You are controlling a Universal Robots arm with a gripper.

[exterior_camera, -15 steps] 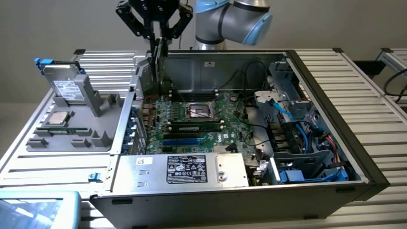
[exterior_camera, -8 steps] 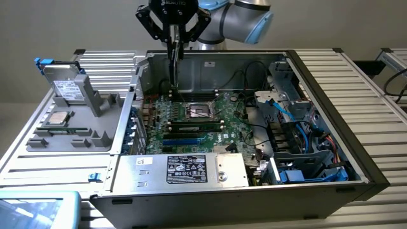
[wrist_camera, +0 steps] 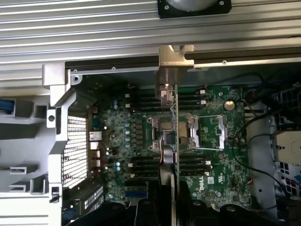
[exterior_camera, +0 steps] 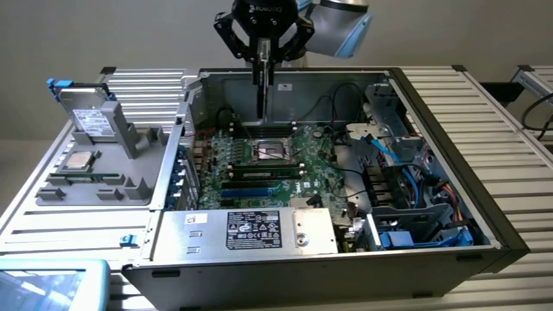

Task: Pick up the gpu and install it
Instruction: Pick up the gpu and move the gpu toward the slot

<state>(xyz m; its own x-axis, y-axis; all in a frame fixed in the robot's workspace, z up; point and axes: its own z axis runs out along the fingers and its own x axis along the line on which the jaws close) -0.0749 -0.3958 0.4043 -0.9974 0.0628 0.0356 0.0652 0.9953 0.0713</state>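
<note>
My gripper (exterior_camera: 263,46) hangs over the far side of the open computer case (exterior_camera: 484,194), shut on the gpu (exterior_camera: 261,84). The card hangs edge-on and upright, its lower end well above the green motherboard (exterior_camera: 259,165) near the CPU socket (exterior_camera: 269,152). In the wrist view the gpu (wrist_camera: 175,136) is a thin line over the socket, with its silver end bracket (wrist_camera: 175,59) by the case wall. The dark fingers (wrist_camera: 157,212) flank the card's near end.
A grey tray (exterior_camera: 103,188) at the exterior view's left holds a silver hard drive (exterior_camera: 90,120) standing upright and a flat chip (exterior_camera: 78,161). The power supply (exterior_camera: 259,230) fills the case's near side. Memory sticks (exterior_camera: 268,172), blue cables (exterior_camera: 389,152) and drive bays crowd the interior.
</note>
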